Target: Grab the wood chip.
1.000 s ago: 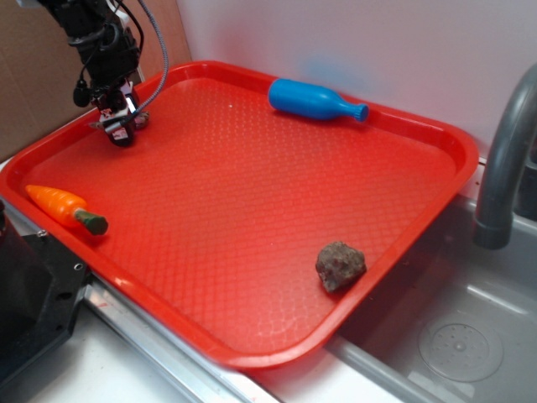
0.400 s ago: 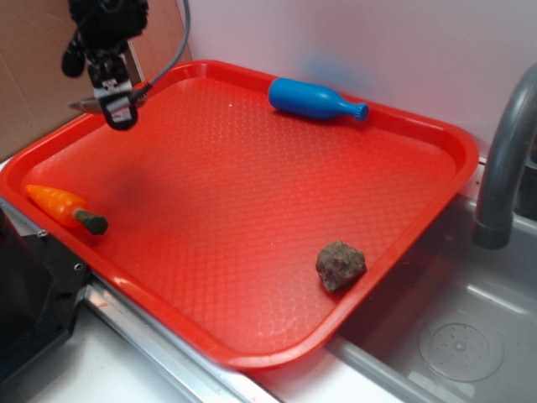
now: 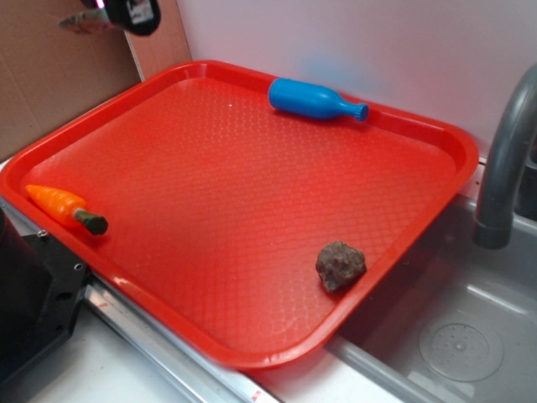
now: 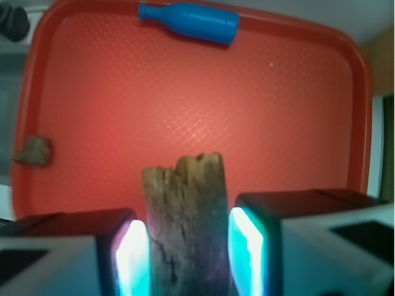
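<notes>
Hanging high over the red tray, my end effector is nearly cut off by the exterior view's top edge, its body hidden. Its two pads pinch the wood chip between them: rough, cracked grey-brown bark, its lower end out of view.

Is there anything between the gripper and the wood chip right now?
Nothing visible stands between them. In the wrist view the wood chip sits directly between the two fingers of the gripper, which close on it from both sides. The exterior view shows it held high above the red tray.
</notes>
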`<state>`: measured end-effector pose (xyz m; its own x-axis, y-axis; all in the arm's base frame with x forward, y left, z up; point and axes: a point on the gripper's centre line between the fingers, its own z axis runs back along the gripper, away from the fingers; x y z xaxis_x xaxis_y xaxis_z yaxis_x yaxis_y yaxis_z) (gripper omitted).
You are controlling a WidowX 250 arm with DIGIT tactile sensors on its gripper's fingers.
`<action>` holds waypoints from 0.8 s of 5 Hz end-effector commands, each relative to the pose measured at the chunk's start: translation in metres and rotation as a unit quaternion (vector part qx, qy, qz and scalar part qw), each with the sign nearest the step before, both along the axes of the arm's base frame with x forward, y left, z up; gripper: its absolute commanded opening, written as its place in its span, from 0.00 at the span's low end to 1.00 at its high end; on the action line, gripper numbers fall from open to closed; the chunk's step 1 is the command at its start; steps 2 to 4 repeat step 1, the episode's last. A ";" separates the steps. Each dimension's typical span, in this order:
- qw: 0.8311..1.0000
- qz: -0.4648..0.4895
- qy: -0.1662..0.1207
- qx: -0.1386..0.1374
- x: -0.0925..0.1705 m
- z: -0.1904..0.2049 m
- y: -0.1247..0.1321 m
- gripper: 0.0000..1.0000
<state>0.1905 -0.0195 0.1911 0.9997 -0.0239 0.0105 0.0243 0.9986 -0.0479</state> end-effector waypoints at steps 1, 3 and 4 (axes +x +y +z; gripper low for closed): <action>0.998 0.063 -0.020 -0.008 0.015 0.009 0.016 0.00; 0.998 0.063 -0.020 -0.008 0.015 0.009 0.016 0.00; 0.998 0.063 -0.020 -0.008 0.015 0.009 0.016 0.00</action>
